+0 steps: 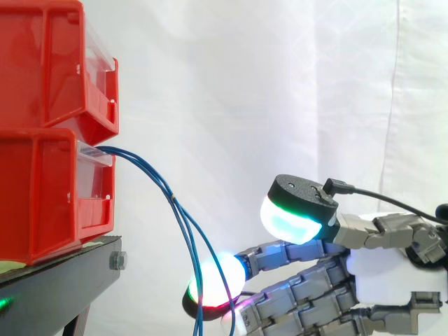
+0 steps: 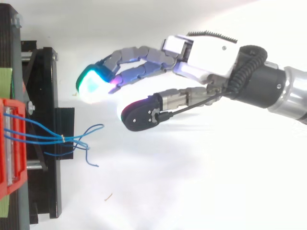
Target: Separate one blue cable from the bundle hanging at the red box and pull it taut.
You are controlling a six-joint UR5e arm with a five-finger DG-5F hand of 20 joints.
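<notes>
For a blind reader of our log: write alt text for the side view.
An open robot hand at the right stretches its fingers toward blue cables hanging from the lower of two stacked red bins. The cables drop past its glowing fingertip; none is gripped.

Bright, even light, white curtain [image 1: 280, 84] softly lit, ground [image 2: 192, 191] below washed out to glare, pads [image 2: 93, 86] flaring, faint shadow beneath hand [image 2: 206, 57]

A black stand [image 1: 59, 288] with a bolt [image 1: 117, 261] at its edge stands before a white curtain [image 1: 280, 84].
</notes>
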